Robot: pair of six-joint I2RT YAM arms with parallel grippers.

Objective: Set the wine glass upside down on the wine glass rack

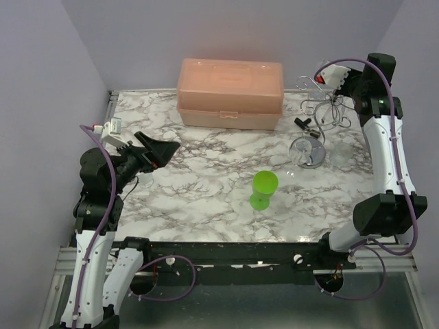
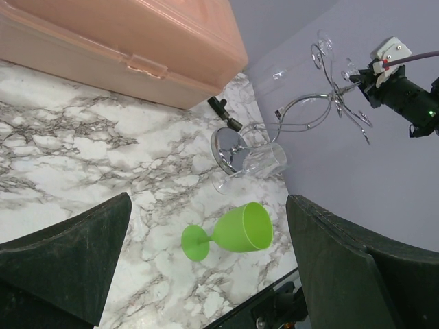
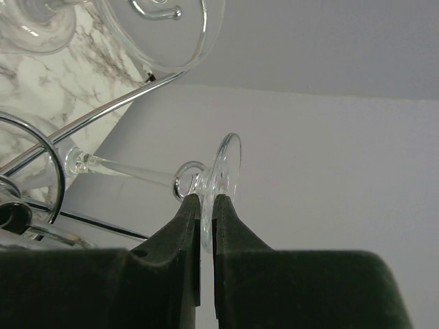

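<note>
- Two hands listed, right and left.
- One right hand (image 3: pixel 207 204): high at the far right of the bench (image 1: pixel 206 199), among the top arms of the rack (image 1: pixel 322 113). Its fingers (image 3: pixel 185 226) are clamped tight on the round foot of the wine glass, one finger on each face of the foot.
- One wine glass (image 3: pixel 137 173): clear, off the bench, up at the rack's arms. The stem runs away from the gripped foot, and the bowl end lies farther from the hand. A wire curl sits at the stem just beside the foot. Whether the curl bears the glass cannot be told.
- One rack: silver wire, at the back right of the bench. Its round shiny base (image 1: pixel 306 153) rests on the marble, with a post above it and curled arms at the top.
- One left hand (image 1: pixel 164 154): fingers spread wide and gripping nothing, over the left side of the bench, well apart from the rack.
- One goblet (image 1: pixel 263 189): green, standing mid-bench, near the base but apart from it.
- One stemmed glass: clear, just beside the base.
- One box (image 1: pixel 230 92): pink, lid closed, at the back centre, left of the rack.
- One black piece (image 1: pixel 305 123): small, lying between the box and the base. Its kind cannot be told.
- One bench: white marble pattern with grey veins.
</note>
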